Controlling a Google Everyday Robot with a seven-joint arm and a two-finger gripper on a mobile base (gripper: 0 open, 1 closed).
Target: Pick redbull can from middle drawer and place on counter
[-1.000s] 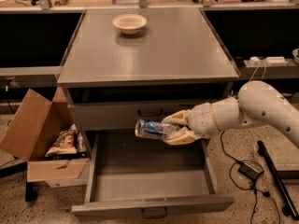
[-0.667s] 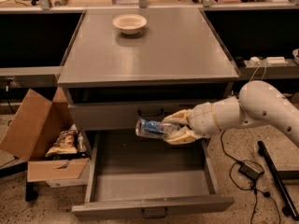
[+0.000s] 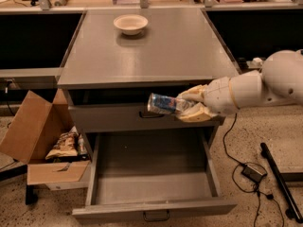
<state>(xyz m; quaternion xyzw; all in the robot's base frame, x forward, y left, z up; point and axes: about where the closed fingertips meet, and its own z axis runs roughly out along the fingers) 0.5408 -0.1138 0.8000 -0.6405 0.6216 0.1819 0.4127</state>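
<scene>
One redbull can [image 3: 163,103], and the gripper [image 3: 189,106] is holding it: you're seeing the two tan fingers [image 3: 191,94] clamping its right end, one above and one below. The rest of the can is sticking out to their left, lying roughly level with its shiny end pointing left. It's hanging in the air in front of the closed upper drawer front [image 3: 109,118] and above the open middle drawer [image 3: 151,186], touching neither as far as I can tell. My read on the sideways hold: a can lying in a low-walled drawer is easiest to grab by one end from the front. The drawer floor is showing bare, so the pick is looking done. The gripper is sitting below the edge of the counter [image 3: 156,51], so you're needing a lift above that edge before moving in over the top. A beige bowl [image 3: 130,23] is sitting toward the counter's far side, well apart from the can. Watch the overhang: most of the can is lying outside the fingers, so a knock on the counter edge could be pivoting it loose.
</scene>
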